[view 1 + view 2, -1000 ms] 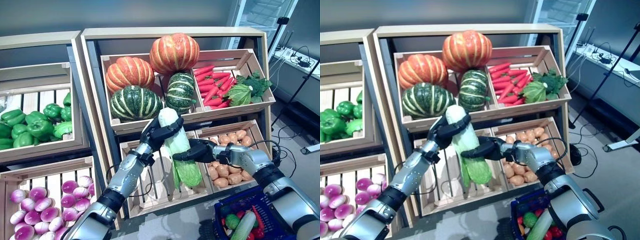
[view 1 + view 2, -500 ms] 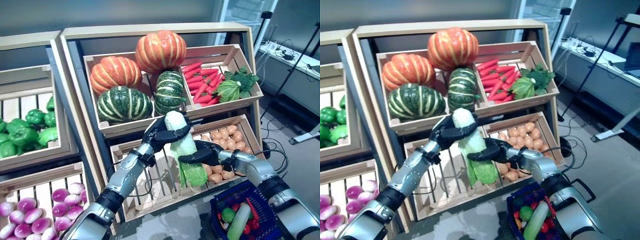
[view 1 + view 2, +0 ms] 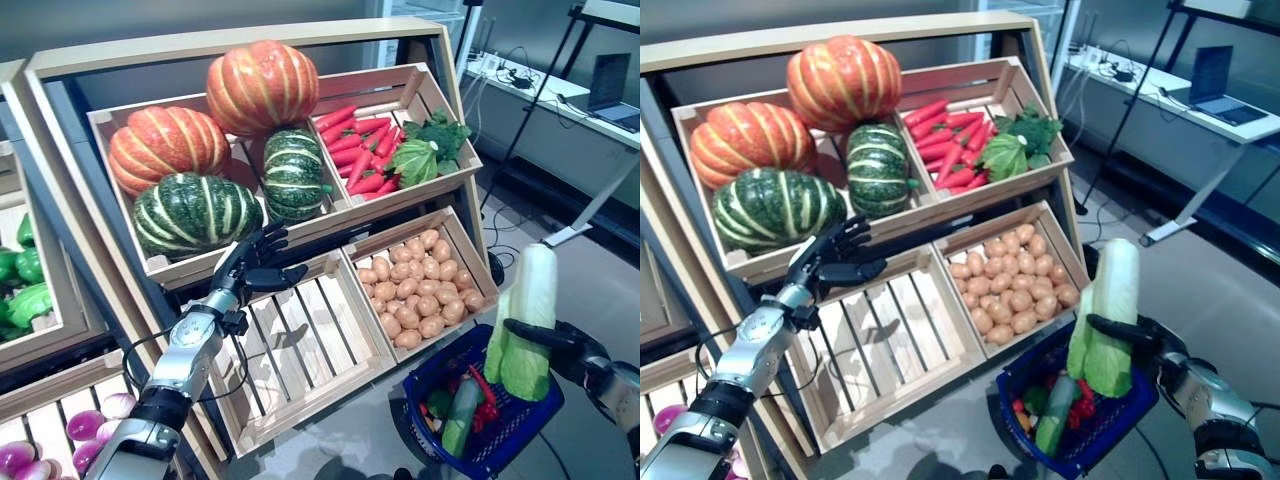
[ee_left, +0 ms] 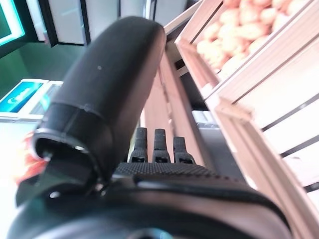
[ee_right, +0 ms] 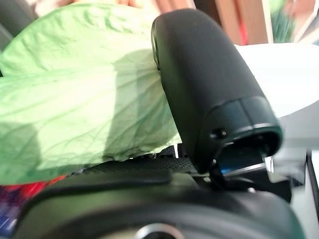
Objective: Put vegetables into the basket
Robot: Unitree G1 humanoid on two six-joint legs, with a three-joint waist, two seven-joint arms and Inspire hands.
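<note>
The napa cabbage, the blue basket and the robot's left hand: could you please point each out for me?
napa cabbage point(image 3: 533, 300): left eye view, on its pale stalk.
blue basket point(image 3: 428, 367): left eye view, on its near-left rim.
left hand point(image 3: 822, 262): right eye view, on the palm.

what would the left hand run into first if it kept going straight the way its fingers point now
Probably the light wooden crate of small brown potatoes. The left hand is open above the empty slatted wooden crate, with its fingers aimed toward the potato side. Depth is unclear, so it might pass just above the rim.

Pale green-white cabbage point(image 3: 525, 325) upright, leaves down, just above blue basket point(image 3: 527, 424) of vegetables.
</note>
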